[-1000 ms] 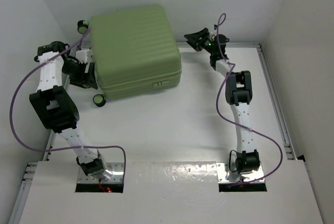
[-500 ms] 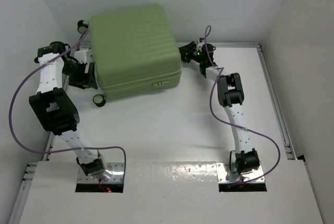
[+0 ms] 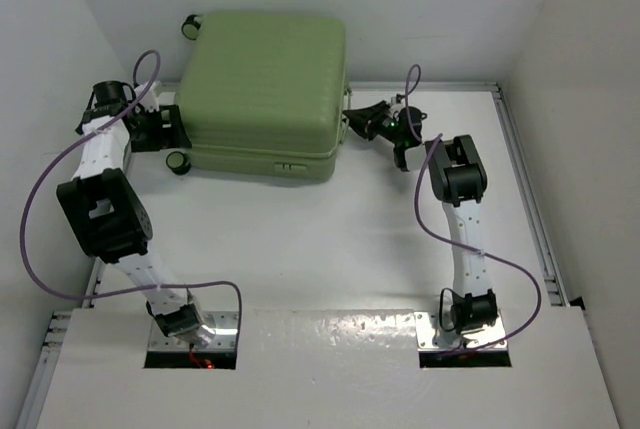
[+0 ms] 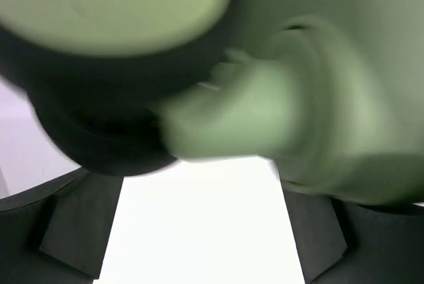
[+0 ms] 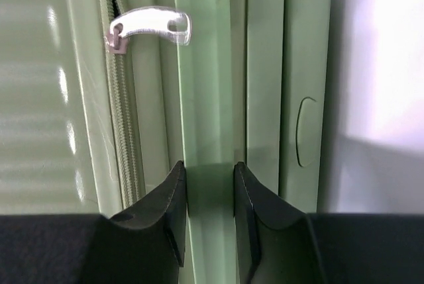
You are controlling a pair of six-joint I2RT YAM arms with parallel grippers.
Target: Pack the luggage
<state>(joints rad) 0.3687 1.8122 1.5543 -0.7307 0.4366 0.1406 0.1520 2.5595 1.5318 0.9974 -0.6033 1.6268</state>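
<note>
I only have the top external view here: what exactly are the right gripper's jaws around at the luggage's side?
Observer: In the right wrist view, the right gripper has its jaws closed on the luggage's green side carry handle, beside the zipper.
Reviewer: Zipper pull between them?
Observer: No, the silver zipper pull lies beyond them, to the left, untouched.
Reviewer: Left side?
Observer: The left gripper has its jaws wide apart and empty; a blurred black wheel sits just ahead.

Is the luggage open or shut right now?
Shut: the luggage lies flat with both shells together and no lining showing. Whether the zipper is closed all the way round cannot be told.
</note>
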